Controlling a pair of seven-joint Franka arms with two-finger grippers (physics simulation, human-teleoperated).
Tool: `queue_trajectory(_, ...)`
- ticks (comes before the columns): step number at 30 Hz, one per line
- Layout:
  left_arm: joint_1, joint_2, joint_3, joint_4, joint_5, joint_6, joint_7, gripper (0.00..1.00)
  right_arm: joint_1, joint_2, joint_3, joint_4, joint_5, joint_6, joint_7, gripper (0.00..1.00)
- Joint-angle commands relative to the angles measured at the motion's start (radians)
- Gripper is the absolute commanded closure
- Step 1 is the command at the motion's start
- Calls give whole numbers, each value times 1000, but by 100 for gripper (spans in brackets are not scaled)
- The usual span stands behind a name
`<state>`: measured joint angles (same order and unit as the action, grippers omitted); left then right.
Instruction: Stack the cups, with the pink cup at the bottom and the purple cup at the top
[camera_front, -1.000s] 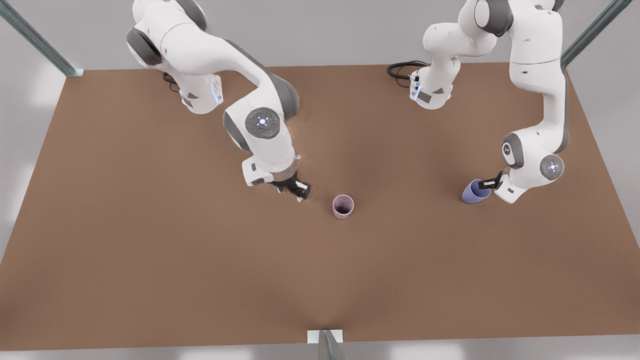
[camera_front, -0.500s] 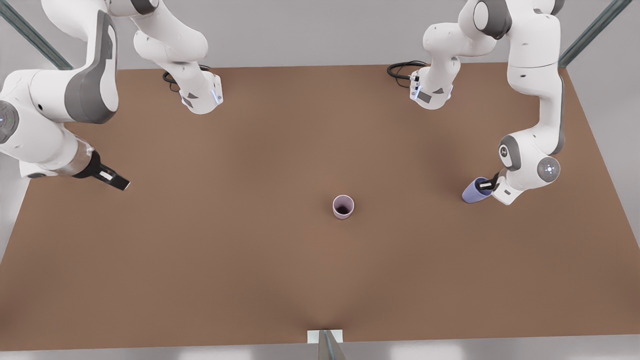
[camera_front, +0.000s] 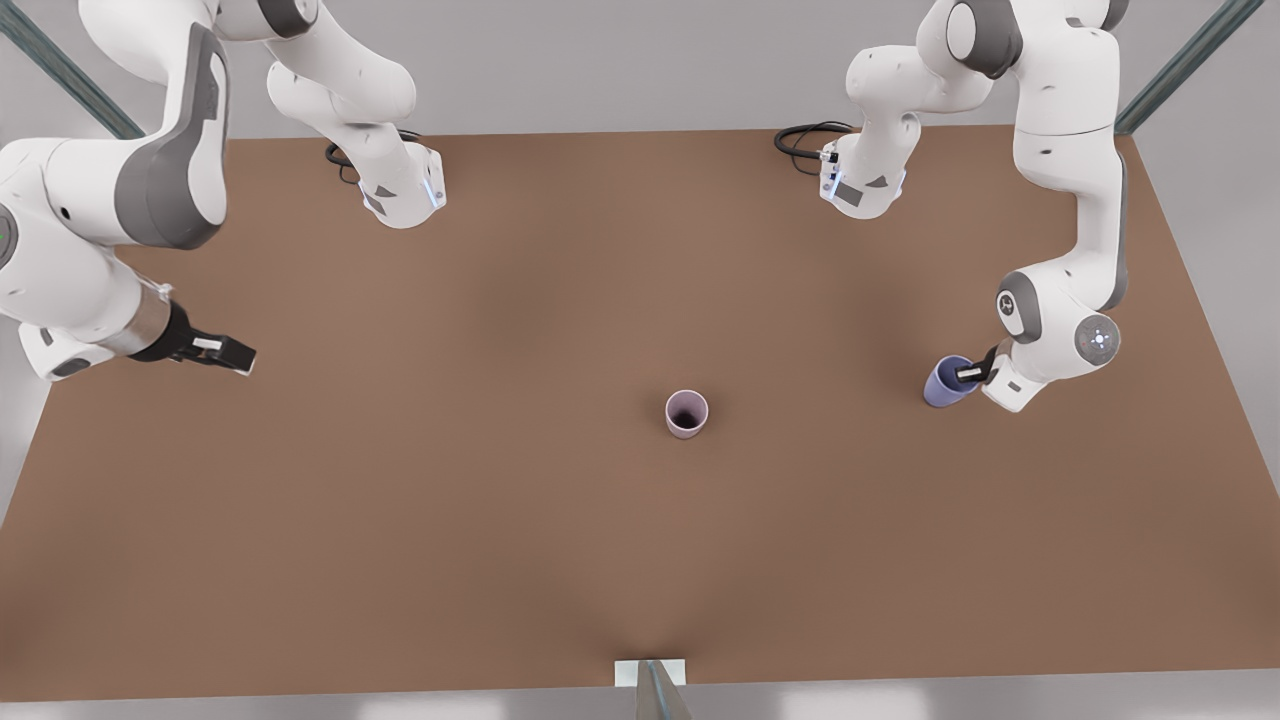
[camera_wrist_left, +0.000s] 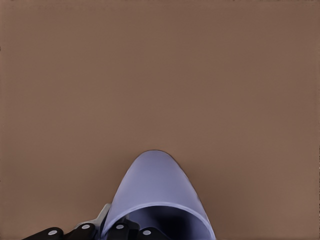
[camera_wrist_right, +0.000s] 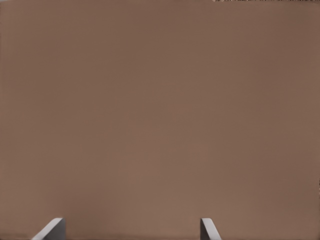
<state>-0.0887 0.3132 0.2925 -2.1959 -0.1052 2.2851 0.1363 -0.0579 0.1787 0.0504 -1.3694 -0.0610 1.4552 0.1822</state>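
The pink cup stands upright near the middle of the brown table, its dark inside showing, with no gripper near it. At the front view's right the purple cup leans tilted, and my left gripper is shut on its rim, one finger inside. In the left wrist view the purple cup juts out from between the dark fingers. My right gripper hangs far off at the front view's left, open over bare table, its pale fingertips wide apart with nothing between them.
Both arm bases stand at the table's back edge, with black cables beside them. A small metal post sits at the middle of the front edge. Slanted frame struts stand at the back corners.
The right arm swung from just beside the pink cup to the front view's far left. The left gripper with the purple cup shifted only slightly.
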Motion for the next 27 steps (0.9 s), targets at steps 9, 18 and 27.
queue_trajectory(9, -68, -71, -110, 222, -4, -251, -119, 79, -10, 10, -3, 26, 1, 1, -239, 0)
queue_trajectory(18, -68, -62, -530, 367, -4, -315, -831, 79, -11, 16, -3, 32, 3, 7, -237, 0)
queue_trajectory(27, -181, 116, -604, 602, 5, -300, -1185, 79, -11, 19, -3, 32, 3, 10, -237, 0)
